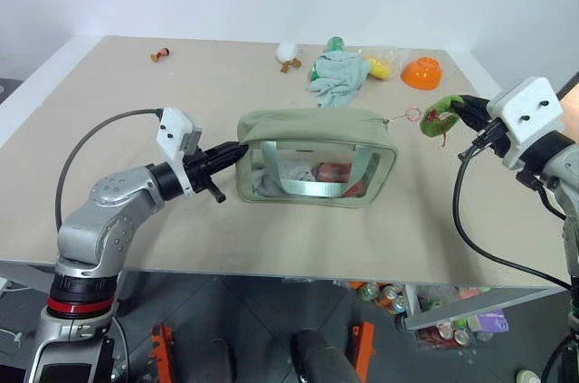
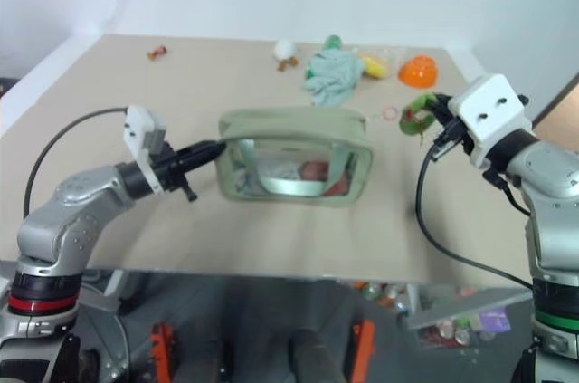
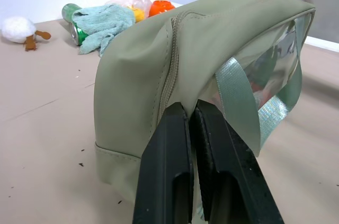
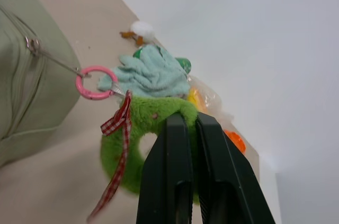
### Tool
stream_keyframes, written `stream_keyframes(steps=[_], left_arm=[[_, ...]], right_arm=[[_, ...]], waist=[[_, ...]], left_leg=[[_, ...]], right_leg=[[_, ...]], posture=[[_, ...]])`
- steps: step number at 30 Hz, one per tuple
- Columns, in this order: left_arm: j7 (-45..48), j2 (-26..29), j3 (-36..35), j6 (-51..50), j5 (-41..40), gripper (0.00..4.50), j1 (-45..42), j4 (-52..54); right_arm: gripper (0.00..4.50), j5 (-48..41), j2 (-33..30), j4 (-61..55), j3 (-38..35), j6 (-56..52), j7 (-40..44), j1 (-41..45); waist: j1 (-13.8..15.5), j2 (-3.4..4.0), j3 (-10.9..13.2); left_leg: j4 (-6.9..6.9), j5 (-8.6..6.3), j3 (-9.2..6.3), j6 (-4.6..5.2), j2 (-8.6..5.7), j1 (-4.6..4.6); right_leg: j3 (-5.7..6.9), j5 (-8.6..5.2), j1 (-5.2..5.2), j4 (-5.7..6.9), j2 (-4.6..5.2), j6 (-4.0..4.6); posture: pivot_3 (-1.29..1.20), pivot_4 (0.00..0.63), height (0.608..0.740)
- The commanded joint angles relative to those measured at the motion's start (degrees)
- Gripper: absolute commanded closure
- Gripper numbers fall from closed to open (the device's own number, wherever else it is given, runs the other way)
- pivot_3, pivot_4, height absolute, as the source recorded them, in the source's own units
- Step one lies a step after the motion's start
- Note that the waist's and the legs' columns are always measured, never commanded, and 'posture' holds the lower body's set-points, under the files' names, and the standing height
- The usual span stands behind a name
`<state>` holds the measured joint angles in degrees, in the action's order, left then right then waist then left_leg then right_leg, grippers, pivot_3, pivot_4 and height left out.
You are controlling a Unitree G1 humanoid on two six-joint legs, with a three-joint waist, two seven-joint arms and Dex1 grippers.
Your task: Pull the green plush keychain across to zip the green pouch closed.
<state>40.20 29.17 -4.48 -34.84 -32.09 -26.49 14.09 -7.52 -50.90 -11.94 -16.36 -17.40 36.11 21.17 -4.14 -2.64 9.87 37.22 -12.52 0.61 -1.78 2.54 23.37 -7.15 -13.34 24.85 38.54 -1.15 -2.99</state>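
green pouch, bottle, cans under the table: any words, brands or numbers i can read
None can be read.
Pale sage-green fabric pouch with a clear window: no print shows.
Green bottle behind the light blue-green cloth: label too blurred to read.
Cans under the table edge: too small to read.

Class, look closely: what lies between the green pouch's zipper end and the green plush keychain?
A small pink ring links green pouch and green plush keychain, seen in the right wrist view.
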Motion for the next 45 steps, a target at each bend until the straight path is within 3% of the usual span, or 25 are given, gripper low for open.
stream_keyframes(steps=[1, 6, 17, 25, 45], left_arm=[[0.05, 0.87, -0.42, -0.23, 0.35, 4.5, -0.3, -0.66], [0.18, 0.81, -0.29, -0.22, 0.49, 4.5, -1.04, -1.07], [-0.42, 1.31, -1.04, -0.87, 0.04, 4.5, -0.7, -0.29], [-1.3, 0.39, -0.44, -0.45, 0.01, 4.5, -1.26, -0.42], [-1.83, -0.55, -0.19, 0.08, 0.6, 4.5, -0.54, 0.34]], right_arm=[[4.46, 0.46, 0.2, -3.72, -4.67, -2.23, -3.01, -2.36], [4.46, 1.79, 4.25, -6.81, -1.18, -3.36, -5.47, -7.15], [4.46, 9.33, 5.2, -6.0, 1.8, -5.18, -10.74, -9.98], [4.46, 9.97, 14.69, -5.96, 8.88, -5.83, -14.07, -9.88], [4.46, 13.96, 13.54, 3.01, 10.98, 4.68, -13.0, -11.98]], waist=[[0.01, 0.0, 0.0], [0.01, 0.0, -0.01], [-0.01, 0.0, -0.01], [-0.11, 0.0, -0.01], [-0.14, 0.0, -0.01]], left_leg=[[0.0, 0.0, 0.0, 0.0, 0.0, 0.0], [0.0, 0.0, -0.03, 0.0, 0.0, 0.0], [0.02, 0.0, 0.04, 0.0, -0.01, -0.02], [0.01, 0.0, 0.02, 0.0, 0.02, -0.04], [0.01, 0.0, 0.05, 0.0, 0.0, -0.06]], right_leg=[[0.0, 0.0, 0.01, 0.0, 0.01, 0.0], [0.03, -0.01, -0.03, -0.04, 0.0, -0.01], [-0.03, 0.01, -0.03, -0.04, 0.01, -0.01], [-0.03, 0.04, -0.02, -0.03, -0.03, 0.01], [-0.04, 0.07, -0.09, -0.12, 0.01, -0.05]], posture=[[0.0, 0.15, 0.739], [0.0, 0.15, 0.739], [0.0, 0.15, 0.739], [0.0, 0.15, 0.739], [0.0, 0.15, 0.739]])
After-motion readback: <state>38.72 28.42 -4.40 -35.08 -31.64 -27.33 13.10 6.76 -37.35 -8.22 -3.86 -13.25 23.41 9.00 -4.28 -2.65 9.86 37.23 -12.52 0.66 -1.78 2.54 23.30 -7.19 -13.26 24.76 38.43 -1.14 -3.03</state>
